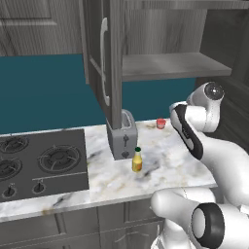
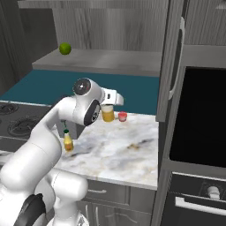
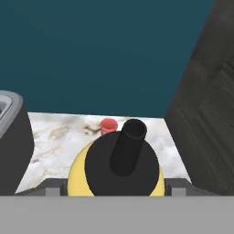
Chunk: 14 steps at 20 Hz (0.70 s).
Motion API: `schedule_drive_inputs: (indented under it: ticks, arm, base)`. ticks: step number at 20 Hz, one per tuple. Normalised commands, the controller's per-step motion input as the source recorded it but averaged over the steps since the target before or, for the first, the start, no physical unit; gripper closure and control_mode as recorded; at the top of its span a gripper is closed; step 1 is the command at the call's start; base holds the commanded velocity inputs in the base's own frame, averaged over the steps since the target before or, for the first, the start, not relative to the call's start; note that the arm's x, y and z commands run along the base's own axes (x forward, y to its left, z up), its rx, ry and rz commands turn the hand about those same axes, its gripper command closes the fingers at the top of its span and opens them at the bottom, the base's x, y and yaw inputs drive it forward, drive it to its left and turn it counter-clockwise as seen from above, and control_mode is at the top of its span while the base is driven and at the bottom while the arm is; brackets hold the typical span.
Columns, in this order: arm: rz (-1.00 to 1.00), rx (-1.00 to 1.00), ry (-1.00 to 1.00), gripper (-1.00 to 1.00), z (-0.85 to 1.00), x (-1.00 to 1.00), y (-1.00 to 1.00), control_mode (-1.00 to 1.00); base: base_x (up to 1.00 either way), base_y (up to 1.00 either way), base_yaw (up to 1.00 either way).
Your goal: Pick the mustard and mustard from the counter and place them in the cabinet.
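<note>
The taller orange-yellow mustard bottle (image 2: pixel 107 114) with its dark pointed nozzle (image 3: pixel 128 146) sits between the fingers of my gripper (image 2: pixel 108 108), which is shut on it near the counter's back edge. From the hand view the bottle (image 3: pixel 77 176) shows right under the hand. The smaller slim mustard (image 1: pixel 137 160) with a dark green cap stands upright on the white marble counter (image 1: pixel 165 165), in front of the toaster, also seen beside my arm (image 2: pixel 68 142). The cabinet's door (image 1: pixel 104 58) hangs open, and its grey shelf (image 1: pixel 170 65) is above the gripper.
A small red cup (image 2: pixel 122 116) stands just right of the held bottle. A grey toaster (image 1: pixel 121 136) is under the open door. The black gas hob (image 1: pixel 39 163) lies left. A green lime (image 2: pixel 65 48) rests on the shelf. A dark oven (image 2: pixel 198 119) stands right.
</note>
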Motion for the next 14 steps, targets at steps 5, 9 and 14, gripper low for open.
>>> schedule_drive_inputs:
  ticks: [5,9,14]
  arm:
    - [0.0,0.0,-0.02,1.0,0.69,-0.08,0.06,-1.0]
    - [0.0,0.0,-0.03,1.0,0.75,-0.11,0.15,-1.0]
    - [0.0,0.0,-0.04,1.0,0.77,-0.09,0.19,-1.0]
  base:
    - [0.0,0.0,0.0]
    - [0.0,0.0,0.0]
    - [0.0,0.0,0.0]
